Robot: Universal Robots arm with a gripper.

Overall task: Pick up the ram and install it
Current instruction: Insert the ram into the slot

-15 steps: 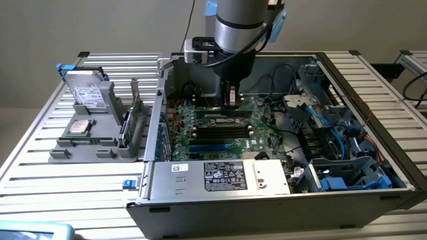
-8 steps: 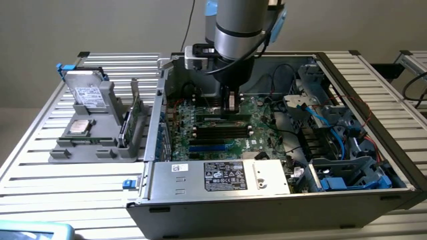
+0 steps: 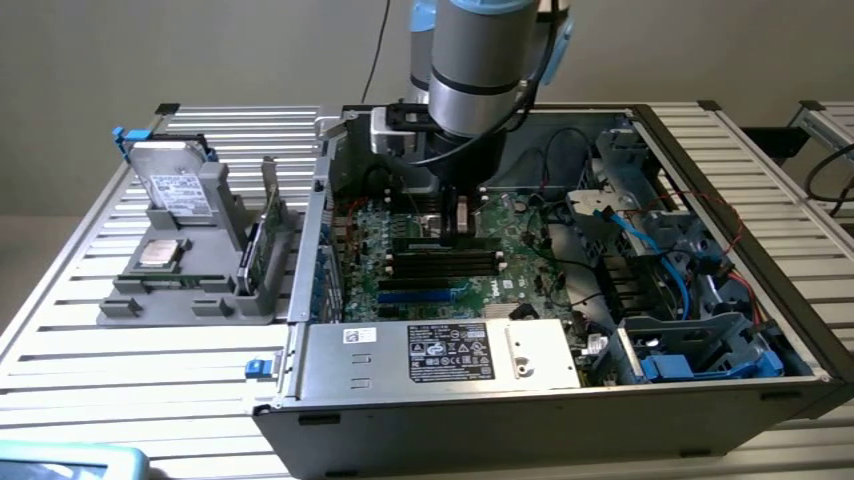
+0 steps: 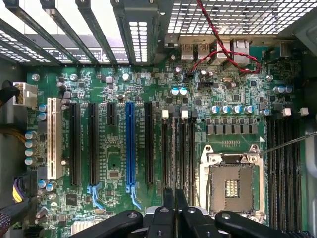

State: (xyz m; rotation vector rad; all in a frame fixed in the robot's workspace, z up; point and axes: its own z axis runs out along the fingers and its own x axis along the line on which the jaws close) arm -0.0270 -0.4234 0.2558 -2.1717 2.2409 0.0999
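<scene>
**Claw over the slots, ram not yet fitted**

The claw (image 4: 174,202), pressed together and seemingly loaded, hovers above the bare memory slots (image 4: 178,148) inside the computer case (image 3: 561,425). The ram (image 3: 248,258) looks to be in the claw, well apart from the grey holder (image 3: 140,305) on the counter (image 3: 120,380). Pickup is done; fitting is undone.
</scene>
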